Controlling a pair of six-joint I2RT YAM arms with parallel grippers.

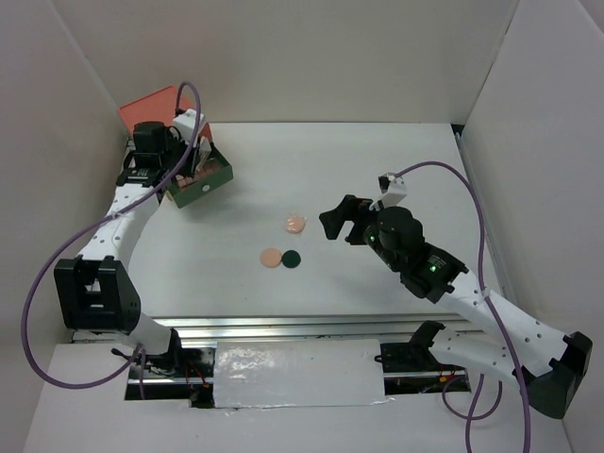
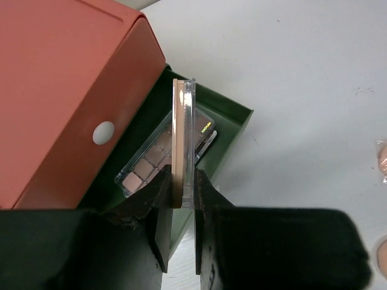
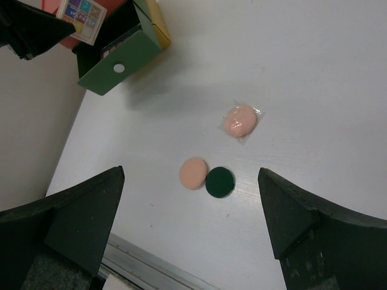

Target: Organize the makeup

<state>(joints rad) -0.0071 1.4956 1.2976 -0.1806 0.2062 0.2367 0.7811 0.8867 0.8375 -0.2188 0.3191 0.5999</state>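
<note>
two jaws of our left gripper [image 2: 183, 184] clamp a palette [image 2: 183, 121] over the green drawer [image 2: 233, 124]. our right gripper [image 3: 190, 181] gapes wide.

**One Tiny Label, Too Small to Read**

A few tiny yellow letters sit on the dark end of the lying palette [image 2: 151, 162] inside the green drawer [image 2: 233, 118]. They are too small to read. The upright palette [image 2: 183, 139] in front of it shows only its thin edge. The square palette [image 3: 81, 13] shows little coloured squares, and any letters on it are too blurry to tell.
</note>
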